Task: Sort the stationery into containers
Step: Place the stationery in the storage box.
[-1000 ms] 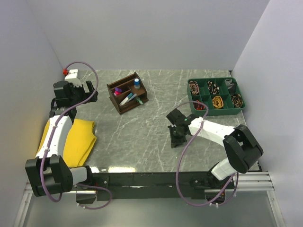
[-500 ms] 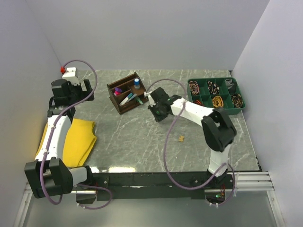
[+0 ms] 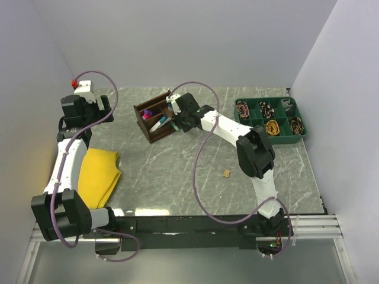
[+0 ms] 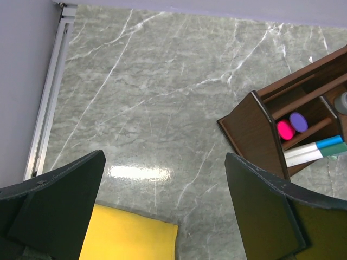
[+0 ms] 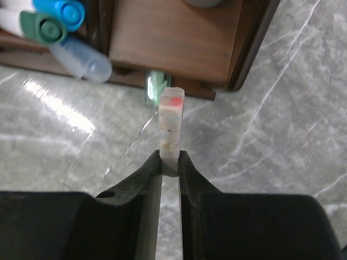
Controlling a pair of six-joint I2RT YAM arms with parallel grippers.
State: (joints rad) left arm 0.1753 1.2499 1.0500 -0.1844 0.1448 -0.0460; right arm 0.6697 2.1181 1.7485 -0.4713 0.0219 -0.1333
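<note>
Having reached organiser (image 3: pixel 143 116), right fingers (image 5: pixel 147 181) pinch eraser (image 5: pixel 171 127).

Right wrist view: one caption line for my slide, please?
Right gripper holds a speckled white eraser near the brown wooden organiser.

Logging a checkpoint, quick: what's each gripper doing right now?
Left gripper: open, holding nothing.
Right gripper: closed on a small whitish eraser.

The organiser (image 4: pixel 256 135) runs off the right edge (left wrist view), its pens (image 4: pixel 312 152) cut short.
</note>
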